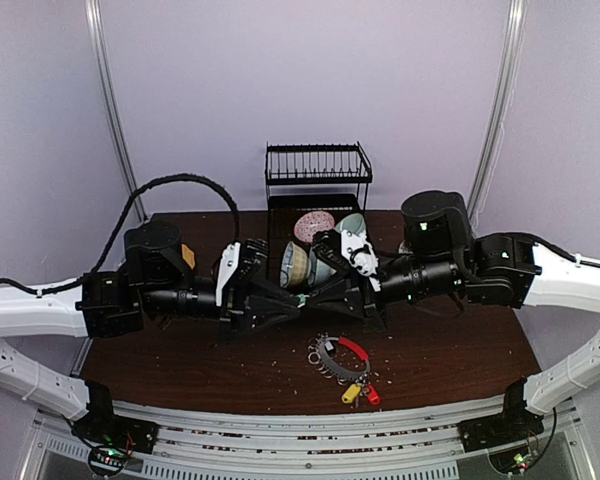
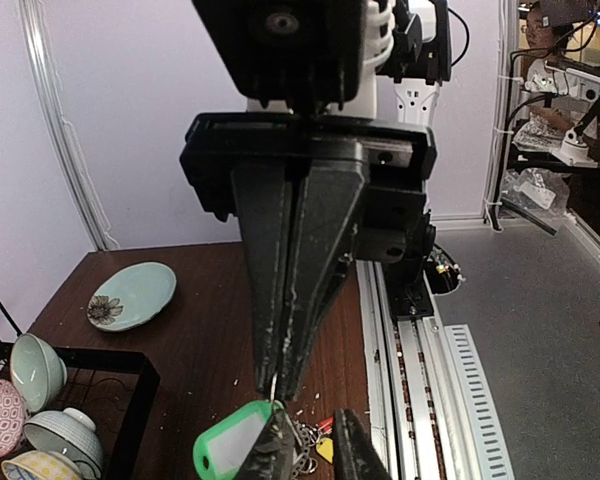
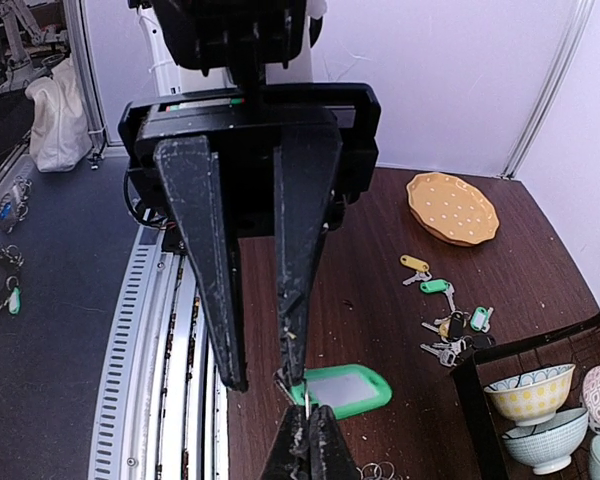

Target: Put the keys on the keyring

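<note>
The right claw is pinched tight on the green-tagged key; the metal part is hidden between its fingers. The left claw meets it tip to tip, jaws slightly apart beside the tag. Only the right wrist view shows the loose keys, which the arms hide from above. The keyring lies on the table, near both claws on the side towards the near edge.

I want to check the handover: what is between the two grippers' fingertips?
A green key tag, in the air where the left gripper and right gripper meet; both wrist views show it, the right gripper pinching its end.
</note>
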Available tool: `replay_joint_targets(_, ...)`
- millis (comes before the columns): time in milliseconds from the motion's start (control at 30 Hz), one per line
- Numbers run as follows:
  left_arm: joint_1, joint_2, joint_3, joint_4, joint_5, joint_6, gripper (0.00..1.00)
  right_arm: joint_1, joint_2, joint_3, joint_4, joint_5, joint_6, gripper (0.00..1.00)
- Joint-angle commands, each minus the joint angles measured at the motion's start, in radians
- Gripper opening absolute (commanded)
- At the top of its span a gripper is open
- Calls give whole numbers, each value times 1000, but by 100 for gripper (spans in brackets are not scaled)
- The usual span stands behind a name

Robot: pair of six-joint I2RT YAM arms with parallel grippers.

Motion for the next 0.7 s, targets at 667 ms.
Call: replay_joint_targets(667, 0, -33, 31, 13, -117, -3, 13, 5, -9, 3, 28, 1, 9, 0)
